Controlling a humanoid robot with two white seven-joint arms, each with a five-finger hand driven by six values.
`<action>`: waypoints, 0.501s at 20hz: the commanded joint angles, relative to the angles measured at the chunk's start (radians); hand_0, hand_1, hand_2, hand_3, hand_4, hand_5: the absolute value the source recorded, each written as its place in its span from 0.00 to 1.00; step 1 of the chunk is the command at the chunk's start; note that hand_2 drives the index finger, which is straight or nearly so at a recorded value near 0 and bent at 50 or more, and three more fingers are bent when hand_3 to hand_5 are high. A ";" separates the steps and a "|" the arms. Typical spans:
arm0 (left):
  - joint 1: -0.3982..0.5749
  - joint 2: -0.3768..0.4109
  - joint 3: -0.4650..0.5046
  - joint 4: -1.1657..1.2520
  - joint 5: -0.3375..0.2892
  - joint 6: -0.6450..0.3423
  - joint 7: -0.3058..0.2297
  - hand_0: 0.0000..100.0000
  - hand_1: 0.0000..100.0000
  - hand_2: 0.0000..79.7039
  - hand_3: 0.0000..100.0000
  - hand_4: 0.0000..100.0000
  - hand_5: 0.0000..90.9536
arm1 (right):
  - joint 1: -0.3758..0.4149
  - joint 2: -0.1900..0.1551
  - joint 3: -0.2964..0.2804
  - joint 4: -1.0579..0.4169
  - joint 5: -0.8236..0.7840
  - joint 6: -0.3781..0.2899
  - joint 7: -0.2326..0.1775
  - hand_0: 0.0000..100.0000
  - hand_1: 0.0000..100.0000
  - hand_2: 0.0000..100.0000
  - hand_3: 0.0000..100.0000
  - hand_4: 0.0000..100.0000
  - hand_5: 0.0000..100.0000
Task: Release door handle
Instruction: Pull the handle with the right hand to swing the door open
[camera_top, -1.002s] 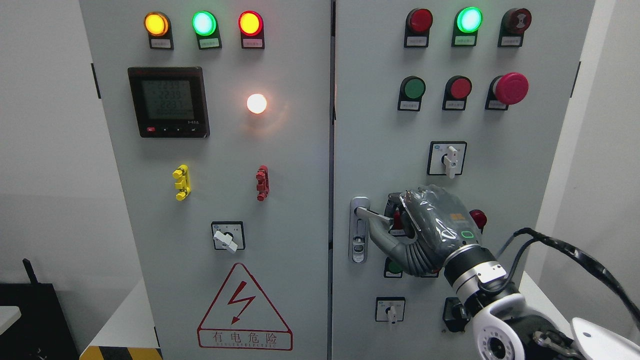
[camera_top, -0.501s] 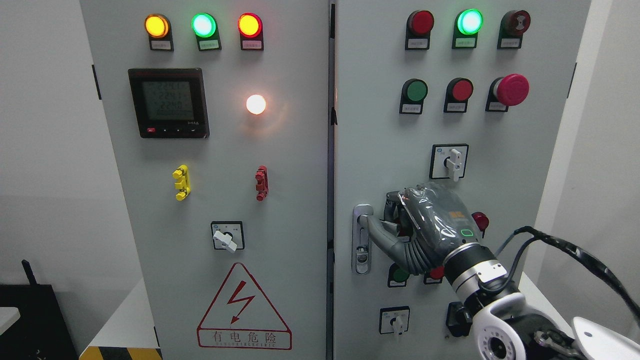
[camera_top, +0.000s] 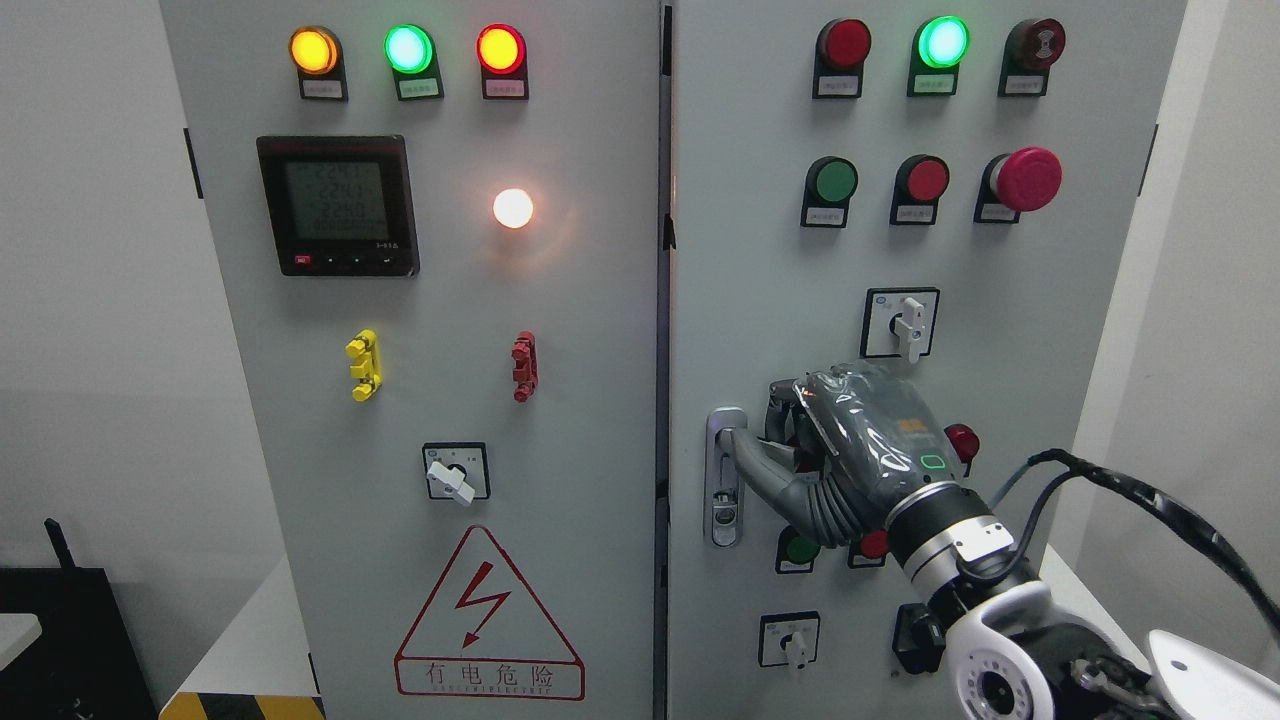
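**My right hand at the cabinet's door handle**

Head view: my right hand (camera_top: 850, 455) comes in from the lower right and sits against the right door (camera_top: 1040, 480) of the grey electrical cabinet. The door handle (camera_top: 724, 478) is a silver plate mounted upright near that door's left edge, just right of the seam between the two doors. My thumb (camera_top: 752, 462) reaches left and touches the handle's upper part; my other fingers (camera_top: 790, 425) are curled in just to the right of it. The handle stays in view to the left of my hand, but I cannot tell whether I am clamped on it or only resting there. A white rotary switch (camera_top: 907, 325) sits just above my hand, and a small red button (camera_top: 962, 441) peeks out at its right side. A black cable (camera_top: 1150, 500) loops off my wrist.
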 joint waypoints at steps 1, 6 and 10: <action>0.000 0.000 -0.025 0.000 0.000 0.001 0.000 0.12 0.39 0.00 0.00 0.00 0.00 | -0.008 0.004 -0.002 0.000 0.001 -0.003 -0.003 0.61 0.33 0.69 1.00 1.00 1.00; 0.000 0.000 -0.025 0.000 0.000 0.001 0.000 0.12 0.39 0.00 0.00 0.00 0.00 | -0.010 0.005 -0.002 0.000 0.001 -0.003 -0.003 0.61 0.32 0.68 1.00 0.99 1.00; 0.000 0.000 -0.025 0.000 0.000 0.001 0.000 0.12 0.39 0.00 0.00 0.00 0.00 | -0.015 0.005 -0.005 0.000 0.003 -0.003 -0.003 0.62 0.32 0.66 1.00 0.99 1.00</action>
